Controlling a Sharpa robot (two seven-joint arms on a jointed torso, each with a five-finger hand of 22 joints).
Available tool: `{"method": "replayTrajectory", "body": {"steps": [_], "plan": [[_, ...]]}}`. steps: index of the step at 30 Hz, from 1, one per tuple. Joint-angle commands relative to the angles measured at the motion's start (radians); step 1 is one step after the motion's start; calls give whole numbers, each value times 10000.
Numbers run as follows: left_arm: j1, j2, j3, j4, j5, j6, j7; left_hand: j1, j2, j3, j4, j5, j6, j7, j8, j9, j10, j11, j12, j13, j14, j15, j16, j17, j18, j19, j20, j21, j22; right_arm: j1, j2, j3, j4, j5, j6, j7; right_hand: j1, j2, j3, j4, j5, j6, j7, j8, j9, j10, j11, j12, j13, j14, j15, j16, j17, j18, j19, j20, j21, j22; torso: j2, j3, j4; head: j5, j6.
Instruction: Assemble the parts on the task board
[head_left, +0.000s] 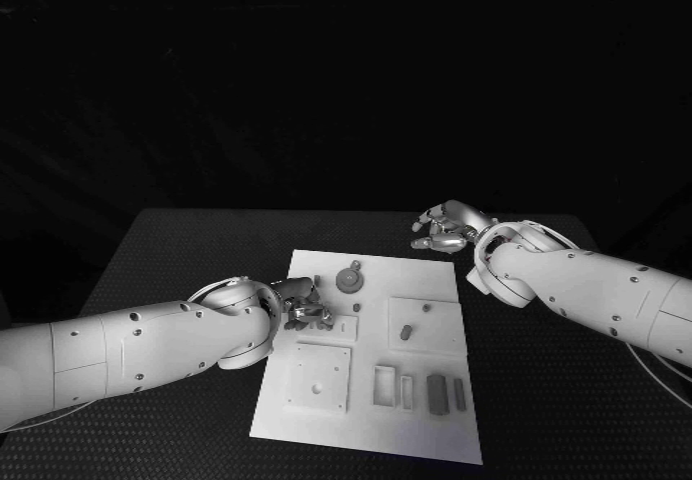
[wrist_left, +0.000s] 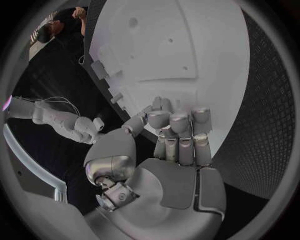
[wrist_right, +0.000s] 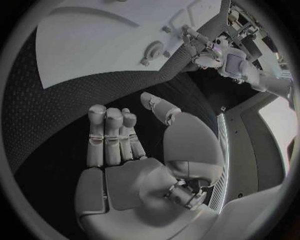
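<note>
Nearest the robot, along the close edge of the white task board (head_left: 368, 425), a square plate (head_left: 319, 377) with a small hole lies at the board's left, and just right of it sit an open rectangular frame (head_left: 385, 385) and two narrow grey bars (head_left: 437, 392) side by side. Further in, a small grey part (head_left: 407, 331) rests on a raised square panel right of the board's middle. The left hand (head_left: 299, 303) sits at the board's left edge, about halfway along it, over a flat oblong plate (head_left: 343, 325); its fingers are curled together, and whether they pinch anything cannot be told from the head view. In the left wrist view that hand (wrist_left: 178, 135) has its fingers bunched close against the board's rim (wrist_left: 206, 95), the thumb folded beside them, with no part plainly between them. Beyond it, near the board's far end, lies a round grey part with a tab (head_left: 349, 279). Farthest off, the right hand (head_left: 444, 229) hovers over the black table (head_left: 188, 250) just past the board's far right corner; in the right wrist view its fingers (wrist_right: 112, 135) stand straight and side by side, the thumb apart, holding nothing.
</note>
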Motion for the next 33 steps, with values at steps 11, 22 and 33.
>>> {"method": "replayTrajectory", "body": {"steps": [11, 22, 33], "plan": [[-77, -55, -22, 72, -144, -279, -55, 314, 72, 112, 62, -21, 1700, -750, 98, 18, -196, -237, 61, -41, 12, -43, 52, -30, 105, 67, -939, 47, 150, -12, 19, 3, -17, -13, 136, 50, -120, 31, -52, -2, 62, 245, 154, 21, -13, -1081, 163, 43, -17, -65, -20, 70, -20, 459, 1, -8, -57, 122, 3, -4, 1, -5, -21], [-108, -74, -22, 98, -157, -266, -1, 350, -61, 86, 35, -82, 1692, -747, 115, 15, -196, -232, 75, -62, 3, -36, 58, -50, 104, 58, -935, 48, 152, -19, 22, 3, -32, -11, 135, 51, -156, 40, -62, 24, 86, 245, 155, 21, -15, -1085, 164, 53, -29, -67, -19, 76, -27, 459, 2, -6, -62, 126, 1, 4, 10, 4, -22], [-243, -43, -22, 120, -887, -133, 83, 838, -689, 1, 133, -159, 1743, -755, 178, -37, -184, -236, 151, -122, 3, 2, 114, -105, 114, 73, -932, 55, 142, -27, 19, 3, -41, -11, 151, 55, -158, 30, -65, 18, 106, 242, 154, 20, -17, -1089, 164, 58, -35, -71, -19, 79, -30, 459, 0, -8, -66, 129, 7, 3, -12, 33, -6]]}}
